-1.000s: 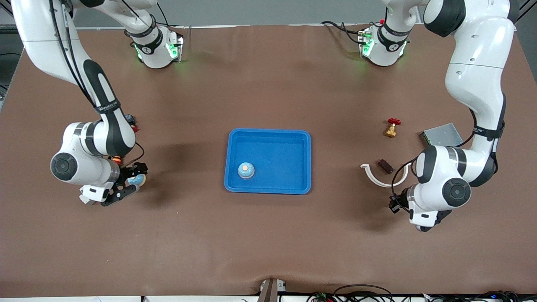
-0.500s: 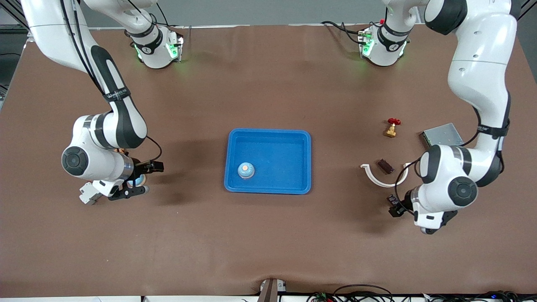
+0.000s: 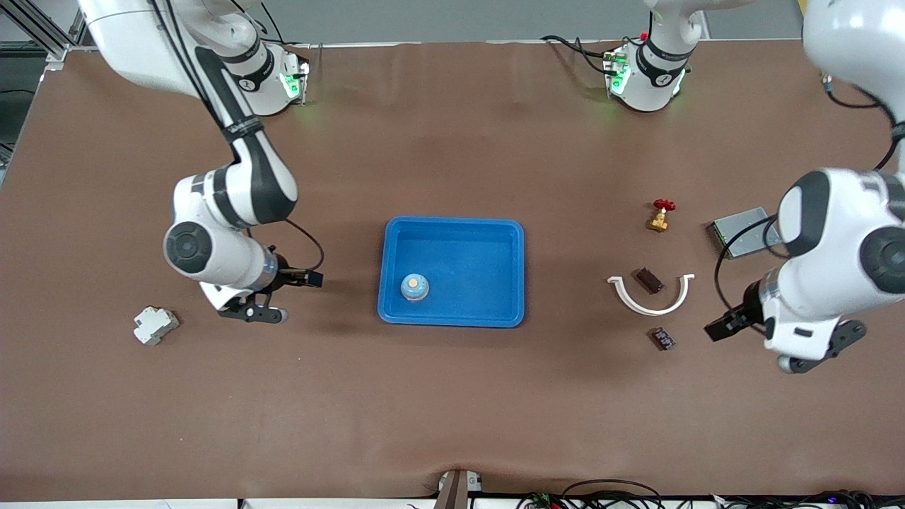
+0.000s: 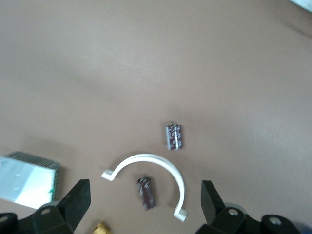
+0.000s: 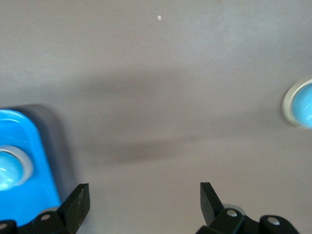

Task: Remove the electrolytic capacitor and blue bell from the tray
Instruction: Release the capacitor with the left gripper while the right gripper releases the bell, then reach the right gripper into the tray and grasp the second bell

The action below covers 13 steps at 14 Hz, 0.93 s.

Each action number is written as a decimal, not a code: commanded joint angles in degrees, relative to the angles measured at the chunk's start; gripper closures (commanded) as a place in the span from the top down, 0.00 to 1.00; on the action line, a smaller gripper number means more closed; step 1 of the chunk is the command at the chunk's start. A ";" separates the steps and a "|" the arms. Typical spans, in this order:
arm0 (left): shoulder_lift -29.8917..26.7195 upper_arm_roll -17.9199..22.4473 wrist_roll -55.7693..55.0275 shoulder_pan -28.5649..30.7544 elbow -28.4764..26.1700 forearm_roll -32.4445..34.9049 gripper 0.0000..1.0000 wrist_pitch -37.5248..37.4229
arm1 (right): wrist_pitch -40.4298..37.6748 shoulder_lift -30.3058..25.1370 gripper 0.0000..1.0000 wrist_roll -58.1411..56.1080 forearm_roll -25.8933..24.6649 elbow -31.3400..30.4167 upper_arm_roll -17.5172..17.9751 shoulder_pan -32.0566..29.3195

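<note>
Grey metal box (image 3: 744, 232) partly hidden by left arm.

Even, bright overhead light casts soft dark shadows beside the tray (image 3: 452, 318); both wrist views are slightly blurred, without glare.

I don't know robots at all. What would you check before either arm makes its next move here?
1. Electrolytic capacitor out of the tray: ok, it lies on the table beside the white curved clip.
2. Blue bell out of the tray: not ok, it sits inside.
3. Right gripper open and empty: ok, over the table beside the tray.
4. Left gripper open and empty: ok, at the left arm's end.
5. Nothing else in the tray around the bell: ok.
</note>
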 commanded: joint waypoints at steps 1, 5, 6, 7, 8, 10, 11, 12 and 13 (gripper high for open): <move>-5.76 -0.43 3.71 0.51 -1.86 0.38 1.00 -4.40 | 0.24 -0.52 1.00 8.84 0.92 1.26 -0.44 2.85; -12.27 -0.78 8.88 2.09 -1.86 -1.02 1.00 -13.27 | 4.54 1.76 1.00 19.93 1.01 3.89 -0.53 8.30; -12.45 -0.69 12.04 2.00 -1.77 -0.51 1.00 -14.69 | 4.64 2.81 1.00 21.86 0.92 5.12 -0.53 9.18; -12.63 -0.26 15.81 2.09 -1.68 -0.76 1.00 -15.22 | 4.72 3.78 1.00 23.36 0.92 6.44 -0.53 10.06; -12.63 -0.34 17.07 2.26 -1.60 -1.46 1.00 -15.93 | 4.90 5.10 1.00 23.98 0.84 7.58 -0.53 10.85; -12.54 -0.25 16.38 3.14 -0.38 -3.39 1.00 -16.37 | 5.43 8.00 1.00 27.31 0.57 10.31 -0.53 12.52; -12.54 -0.08 17.16 3.41 0.33 -3.84 1.00 -16.37 | 5.52 9.40 1.00 28.55 0.48 11.80 -0.53 13.31; -12.63 -0.08 18.39 5.32 0.43 -4.97 1.00 -16.46 | 5.52 10.81 1.00 29.61 0.40 13.12 -0.53 14.10; -12.63 -0.51 19.88 6.12 0.43 -7.42 1.00 -16.46 | 5.52 11.78 1.00 30.14 0.31 14.26 -0.61 14.63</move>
